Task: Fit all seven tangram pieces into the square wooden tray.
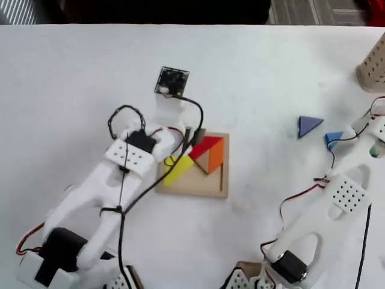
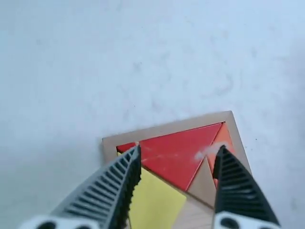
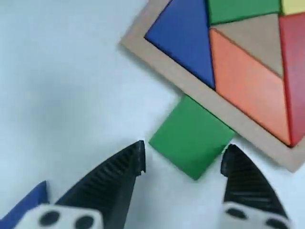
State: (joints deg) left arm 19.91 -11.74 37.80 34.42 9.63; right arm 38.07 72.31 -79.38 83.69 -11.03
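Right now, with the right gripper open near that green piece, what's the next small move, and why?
Probably lower the right gripper and close on the green piece. Its jaws stand open to either side of that piece, which lies flat on the table against a wooden frame, so it looks ready to grasp.

- No text, number, label or sign can be read on anything here.
- The wooden tray [image 1: 195,183] shows bare wood without print.
- The red piece [image 1: 204,146], the yellow piece [image 1: 175,170] and the orange piece [image 1: 215,158] at the tray have plain coloured faces.
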